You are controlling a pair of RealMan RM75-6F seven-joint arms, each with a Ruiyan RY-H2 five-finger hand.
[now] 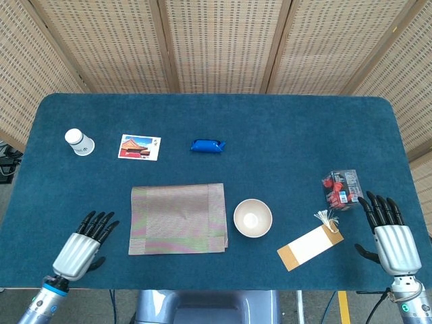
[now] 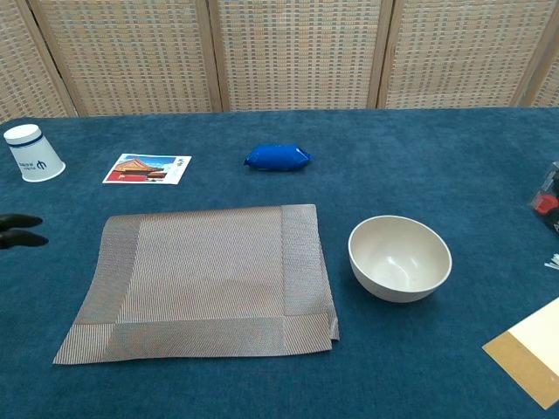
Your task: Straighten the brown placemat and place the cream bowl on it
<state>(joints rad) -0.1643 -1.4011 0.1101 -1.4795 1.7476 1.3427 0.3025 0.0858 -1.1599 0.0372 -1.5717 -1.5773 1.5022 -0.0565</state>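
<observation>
Brown woven placemat (image 2: 205,279); cream bowl (image 2: 400,257); blue packet (image 2: 277,157); dark-blue table (image 1: 283,135).

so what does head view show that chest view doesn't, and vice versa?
Head view only: the whole left hand and right hand, both open and holding nothing, the red snack packet complete, and the full bookmark with its tassel.
Chest view only: the bowl's side wall and the placemat's right strip folded over, seen close up. Just the left hand's fingers poke in at the left edge; the right hand is out of frame.
Both: placemat, bowl to its right, paper cup, postcard, blue packet.
</observation>
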